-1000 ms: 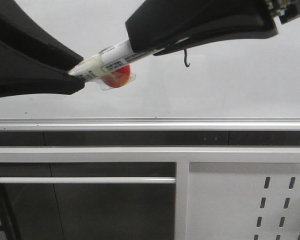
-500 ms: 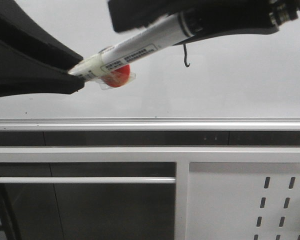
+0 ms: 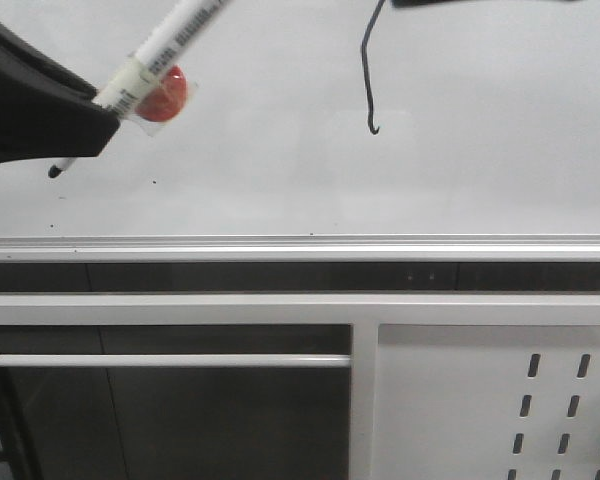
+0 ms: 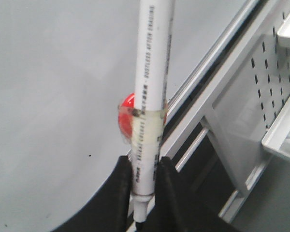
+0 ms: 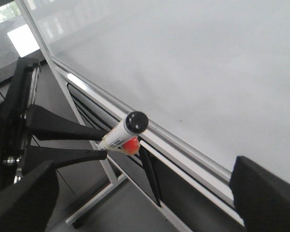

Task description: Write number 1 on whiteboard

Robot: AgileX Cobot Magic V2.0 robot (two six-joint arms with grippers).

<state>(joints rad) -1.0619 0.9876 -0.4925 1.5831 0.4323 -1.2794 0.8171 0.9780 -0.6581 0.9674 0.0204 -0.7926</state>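
Note:
The number 1 is a thin black stroke with a small hook at its lower end, on the whiteboard. My left gripper is at the left, shut on a white marker pen. The pen's black tip sticks out past the fingers, close to the board. A red ball is taped to the pen. In the left wrist view the fingers pinch the pen near its tip. My right gripper is open and holds nothing; in the front view only a dark sliver of it shows at the top edge.
A silver edge rail runs along the whiteboard's lower side. Below it are a white frame with a horizontal bar and a perforated metal panel. Tiny dark specks dot the board. A shelf edge shows in the left wrist view.
My right gripper let go of the pen and rose almost out of the front view, uncovering the stroke. My left gripper moved left with the pen, whose tip now shows.

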